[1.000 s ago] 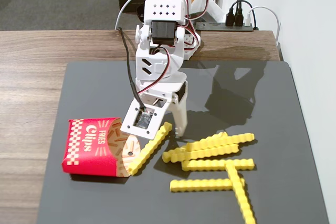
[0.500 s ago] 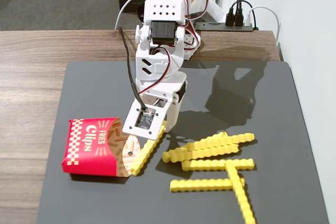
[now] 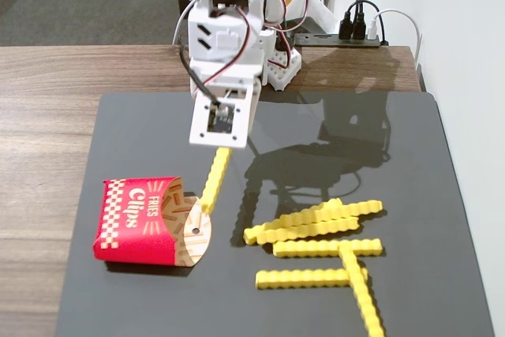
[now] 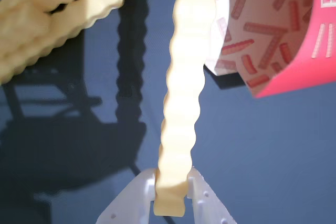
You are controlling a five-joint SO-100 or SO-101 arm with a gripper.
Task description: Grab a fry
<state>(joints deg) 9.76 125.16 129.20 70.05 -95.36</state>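
My white gripper (image 3: 222, 147) is shut on one end of a bright yellow crinkle-cut fry (image 3: 214, 181). The fry hangs down and forward from the jaws above the black mat, its free end close to the open mouth of the red "Fries Clips" carton (image 3: 136, 220), which lies on its side. In the wrist view the fry (image 4: 182, 93) runs up from between the two white fingers (image 4: 137, 195) and the gripper (image 4: 170, 195) holds its lower end; the carton (image 4: 294, 35) shows at the upper right.
Several loose yellow fries (image 3: 316, 222) lie in a scattered pile on the black mat (image 3: 442, 163) to the right of the carton; some show in the wrist view (image 4: 47, 19) at the upper left. The arm base (image 3: 280, 61) stands at the mat's far edge.
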